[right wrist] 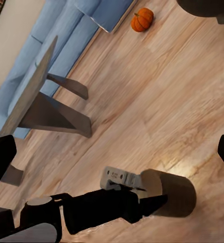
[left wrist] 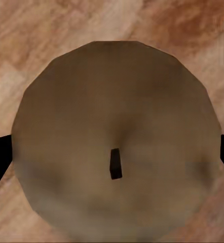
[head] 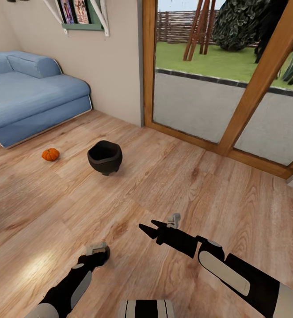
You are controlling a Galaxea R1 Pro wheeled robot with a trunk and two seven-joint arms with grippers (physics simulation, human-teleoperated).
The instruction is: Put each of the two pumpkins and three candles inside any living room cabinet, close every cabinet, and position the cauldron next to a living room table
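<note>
Open floor around cauldron

1. Blue sofa: low and cushioned, upper left of the head view, set along the cream wall.
2. Wood-plank floor: warm tan grain, a glossy highlight at lower left.
3. Green-framed shelf with white brackets: mounted high on the wall, colourful printed items standing in it.
4. Glass door with wooden frame: its frame members slant across the right side.
5. Beyond the glass: grey paving, a lawn, a woven fence, a dark rounded bush.
</note>
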